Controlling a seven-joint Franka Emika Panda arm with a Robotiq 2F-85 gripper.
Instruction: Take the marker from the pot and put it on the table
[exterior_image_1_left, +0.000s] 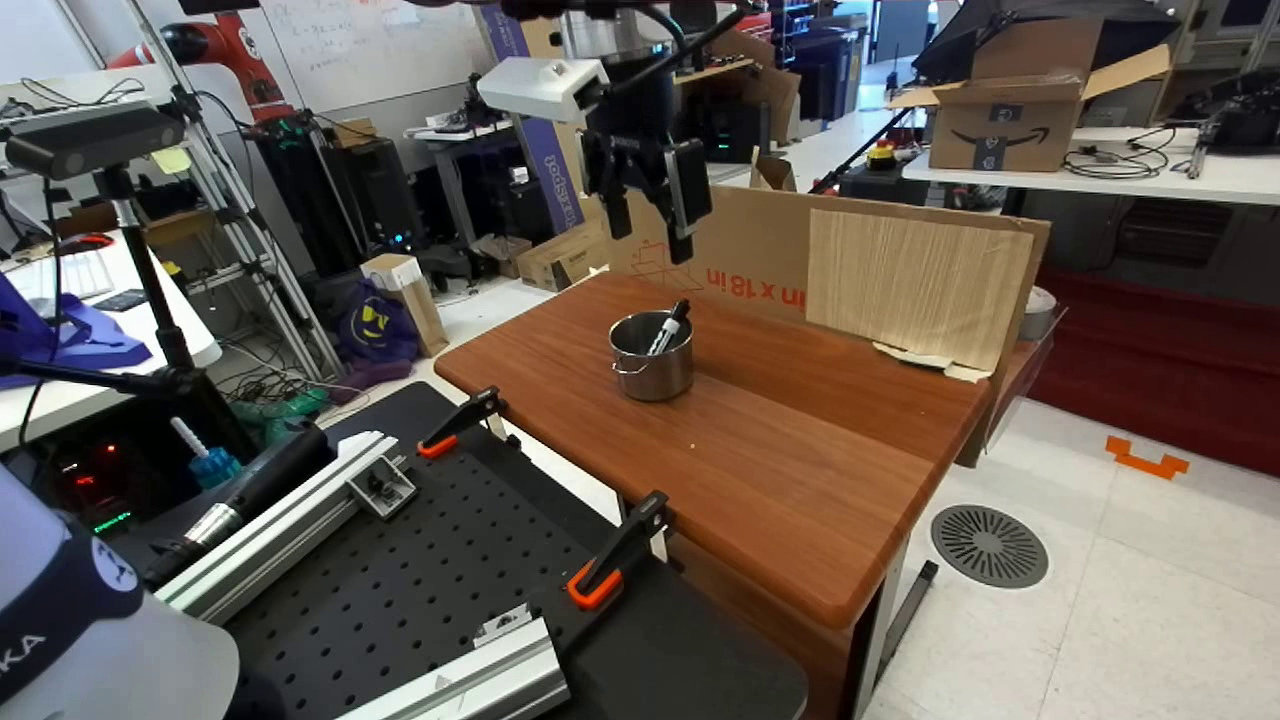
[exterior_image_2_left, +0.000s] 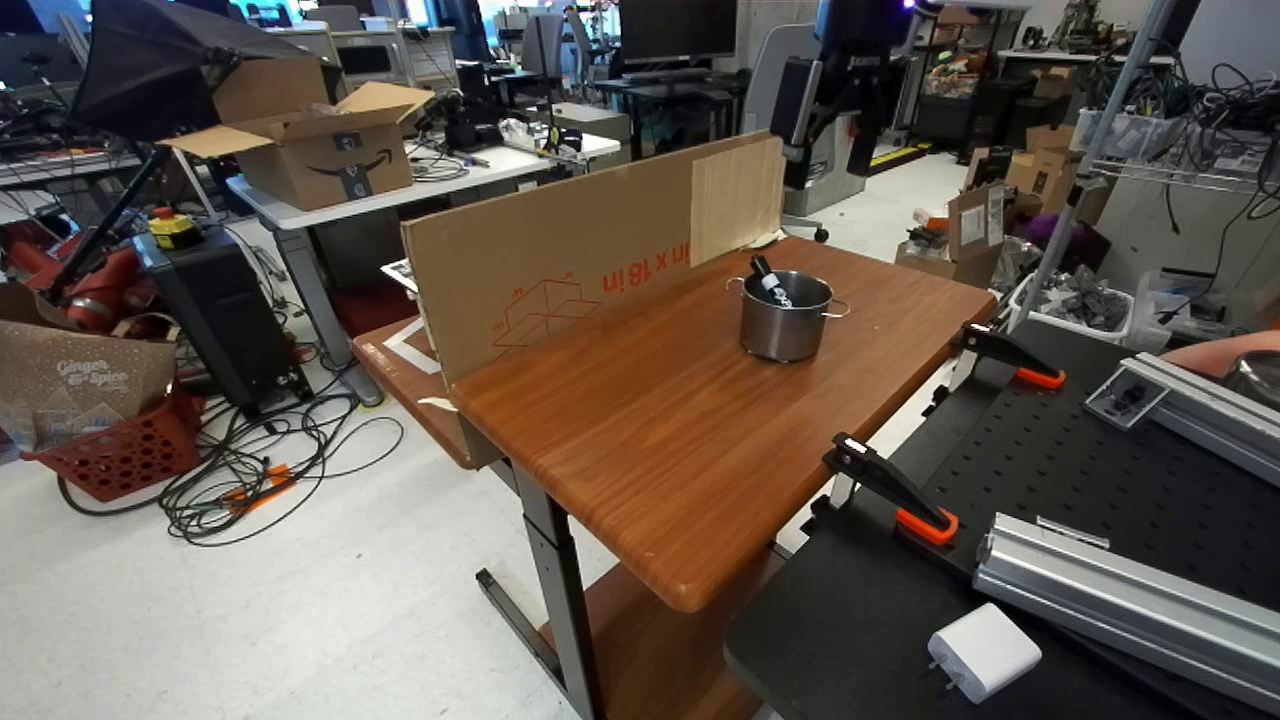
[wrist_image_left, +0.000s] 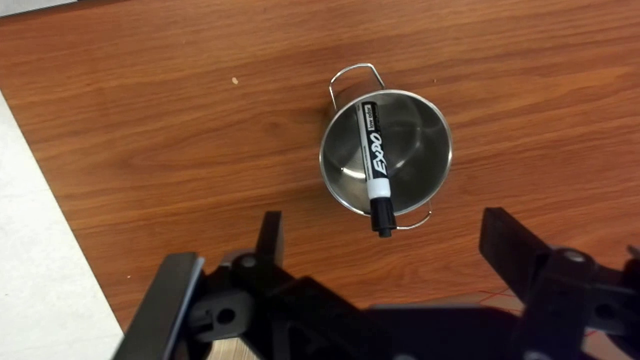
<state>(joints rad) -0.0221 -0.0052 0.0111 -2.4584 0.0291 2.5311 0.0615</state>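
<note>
The pot (exterior_image_1_left: 652, 375), a silver metal pot with thin wire handles, stands upright on the reddish-brown table (exterior_image_1_left: 780, 460). It also shows in an exterior view (exterior_image_2_left: 780, 332) and in the wrist view (wrist_image_left: 425, 150). The marker (wrist_image_left: 375, 150) is white and black with a black cap. It leans inside the pot, its cap sticking out past the rim in both exterior views (exterior_image_1_left: 668, 328) (exterior_image_2_left: 772, 284). My gripper (wrist_image_left: 382, 215) (exterior_image_1_left: 650, 232) is open and empty. It hangs well above the table and pot, touching neither. In the wrist view the marker's cap lies between the fingertips.
A cardboard panel (exterior_image_1_left: 740, 235) stands along the table's far edge, with a pale wood-patterned piece (exterior_image_1_left: 915, 285) on it. A black perforated board (exterior_image_1_left: 450, 530) with orange-tipped clamps (exterior_image_1_left: 620, 550) and metal rails (exterior_image_1_left: 290, 520) adjoins the table's near side.
</note>
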